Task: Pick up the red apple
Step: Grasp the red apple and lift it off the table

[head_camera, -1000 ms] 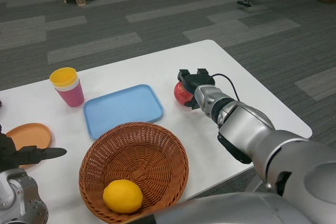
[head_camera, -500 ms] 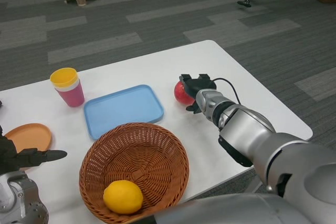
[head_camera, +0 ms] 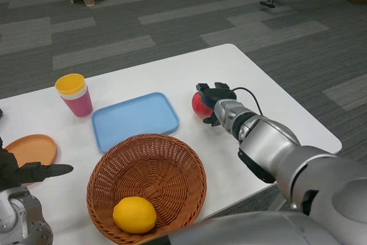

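Fingers (head_camera: 213,91) of right hand (head_camera: 212,100) open at red apple (head_camera: 199,104), not yet grasping it; apple on white table (head_camera: 183,70) at 3 o'clock of blue tray (head_camera: 135,120). Left hand (head_camera: 26,171) at 9 o'clock of wicker basket (head_camera: 146,181), fingers apart, holding nothing. Lemon (head_camera: 134,214) in basket. Yellow cup (head_camera: 71,85) stacked in pink cup (head_camera: 78,105); orange plate (head_camera: 31,148) far left.

The red apple (head_camera: 199,104) rests on the white table (head_camera: 229,67) by the open right hand (head_camera: 211,97). The left hand (head_camera: 28,171) is held open beside the orange plate (head_camera: 31,148).
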Action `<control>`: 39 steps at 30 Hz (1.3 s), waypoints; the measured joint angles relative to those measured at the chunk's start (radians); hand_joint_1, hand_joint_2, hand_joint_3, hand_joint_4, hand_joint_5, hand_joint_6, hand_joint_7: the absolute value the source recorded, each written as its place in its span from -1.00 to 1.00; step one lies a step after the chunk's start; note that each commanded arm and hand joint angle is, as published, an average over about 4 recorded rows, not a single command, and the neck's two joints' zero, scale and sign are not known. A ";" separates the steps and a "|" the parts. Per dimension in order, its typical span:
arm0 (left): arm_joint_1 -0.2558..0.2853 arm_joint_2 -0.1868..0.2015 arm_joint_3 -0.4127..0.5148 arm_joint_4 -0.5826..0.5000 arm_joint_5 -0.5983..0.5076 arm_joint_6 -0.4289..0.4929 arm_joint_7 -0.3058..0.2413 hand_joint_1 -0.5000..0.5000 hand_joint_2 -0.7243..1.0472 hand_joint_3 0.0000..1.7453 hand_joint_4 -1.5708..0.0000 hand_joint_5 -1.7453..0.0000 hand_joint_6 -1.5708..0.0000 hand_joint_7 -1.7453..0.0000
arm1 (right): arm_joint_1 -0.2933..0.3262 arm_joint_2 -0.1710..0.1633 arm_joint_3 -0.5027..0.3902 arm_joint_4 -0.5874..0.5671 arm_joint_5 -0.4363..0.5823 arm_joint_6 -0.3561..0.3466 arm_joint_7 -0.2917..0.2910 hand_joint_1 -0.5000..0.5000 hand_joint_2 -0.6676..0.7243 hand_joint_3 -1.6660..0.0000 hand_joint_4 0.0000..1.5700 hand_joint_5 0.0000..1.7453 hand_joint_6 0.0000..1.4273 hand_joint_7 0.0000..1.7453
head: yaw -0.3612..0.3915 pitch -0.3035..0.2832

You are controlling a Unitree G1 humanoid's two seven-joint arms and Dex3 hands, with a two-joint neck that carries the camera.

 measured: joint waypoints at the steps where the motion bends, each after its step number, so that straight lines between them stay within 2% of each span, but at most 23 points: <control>1: 0.000 0.000 0.000 0.000 0.000 0.000 0.000 -1.00 -0.90 -0.90 1.00 1.00 1.00 1.00 | 0.000 0.001 0.000 0.004 0.000 0.000 -0.003 -0.92 -0.82 0.14 -1.00 -1.00 -1.00 -0.76 | -0.001 -0.001; 4: 0.000 0.000 -0.001 0.000 0.000 0.000 0.000 -1.00 -0.90 -0.90 1.00 1.00 1.00 1.00 | 0.000 0.003 -0.001 0.012 0.000 0.000 -0.009 -0.92 -0.82 0.14 -1.00 -1.00 -1.00 -0.78 | -0.003 -0.002; 10: 0.000 0.000 -0.002 0.000 0.000 0.000 0.000 -1.00 -0.90 -0.90 1.00 1.00 1.00 1.00 | -0.002 0.006 -0.002 0.018 0.001 -0.001 -0.011 -0.92 -0.82 0.33 -1.00 -1.00 -1.00 -0.94 | -0.001 -0.004; 13: 0.000 0.000 -0.002 0.000 0.000 0.000 0.000 -1.00 -0.90 -0.90 1.00 1.00 1.00 1.00 | -0.002 0.007 -0.008 0.021 0.001 -0.001 -0.011 -0.92 -0.82 0.33 -1.00 -1.00 -1.00 -1.00 | 0.003 -0.004; 17: 0.000 0.000 -0.002 0.000 0.000 0.000 0.000 -1.00 -0.90 -0.90 1.00 1.00 1.00 1.00 | -0.002 0.007 -0.022 0.027 0.001 -0.002 -0.011 -0.92 -0.77 0.43 -1.00 -1.00 -1.00 -1.00 | 0.004 -0.004; 27: 0.000 0.000 -0.002 0.000 0.000 0.000 0.000 -1.00 -0.90 -0.90 1.00 1.00 1.00 1.00 | -0.004 0.011 -0.036 0.035 0.002 -0.003 -0.011 -0.96 -0.82 0.38 -1.00 -1.00 -1.00 -1.00 | 0.004 -0.010; 28: 0.000 0.000 -0.002 0.000 0.000 0.000 0.000 -1.00 -0.92 -0.90 1.00 1.00 1.00 1.00 | -0.004 0.012 -0.037 0.036 0.002 -0.003 -0.011 -0.96 -0.82 0.33 -1.00 -0.97 -1.00 -1.00 | 0.005 -0.011; 30: 0.000 0.000 -0.002 0.000 0.000 0.000 0.000 -1.00 -0.92 -0.90 1.00 1.00 1.00 1.00 | -0.005 0.012 -0.040 0.036 0.002 -0.004 -0.011 -0.94 -0.82 0.17 -1.00 -0.69 -1.00 -0.96 | 0.005 -0.012; 31: 0.000 0.000 -0.002 0.000 0.000 0.000 0.000 -1.00 -0.92 -0.90 1.00 1.00 1.00 1.00 | -0.005 0.012 -0.042 0.037 0.002 -0.005 -0.011 -0.94 -0.82 0.05 -0.94 -0.33 -1.00 -0.84 | 0.004 -0.012; 32: 0.000 0.000 -0.002 0.000 0.000 0.000 0.000 -1.00 -0.90 -0.90 1.00 1.00 1.00 1.00 | -0.005 0.012 -0.046 0.038 0.002 -0.007 -0.011 -0.96 -0.82 -0.12 -0.81 0.06 -1.00 -0.62 | 0.004 -0.012; 34: 0.000 0.000 -0.002 0.000 0.000 0.000 0.000 -1.00 -0.90 -0.90 1.00 1.00 1.00 1.00 | -0.005 0.013 -0.058 0.041 0.003 -0.011 -0.012 -1.00 -0.82 -0.45 -0.37 0.72 -0.90 0.06 | 0.002 -0.012; 35: 0.000 0.000 -0.002 0.000 0.000 0.000 0.000 -1.00 -0.90 -0.90 1.00 1.00 1.00 1.00 | -0.004 0.013 -0.065 0.043 0.003 -0.014 -0.012 -1.00 -0.82 -0.60 -0.16 0.83 -0.81 0.34 | 0.002 -0.013; 36: 0.000 0.000 -0.002 0.000 0.000 0.000 0.000 -1.00 -0.90 -0.90 1.00 1.00 1.00 1.00 | -0.004 0.014 -0.072 0.045 0.003 -0.016 -0.014 -1.00 -0.82 -0.67 -0.02 0.89 -0.72 0.52 | 0.001 -0.013; 37: 0.000 0.000 -0.002 0.000 0.000 0.000 0.000 -1.00 -0.90 -0.90 1.00 1.00 1.00 1.00 | -0.004 0.014 -0.076 0.047 0.003 -0.017 -0.015 -1.00 -0.80 -0.71 0.09 0.89 -0.59 0.60 | 0.001 -0.013; 39: 0.001 0.000 -0.002 0.000 0.000 0.000 0.000 -1.00 -0.90 -0.90 1.00 1.00 1.00 1.00 | -0.004 0.014 -0.081 0.049 0.003 -0.019 -0.018 -1.00 -0.75 -0.81 0.28 0.89 -0.17 0.78 | 0.001 -0.013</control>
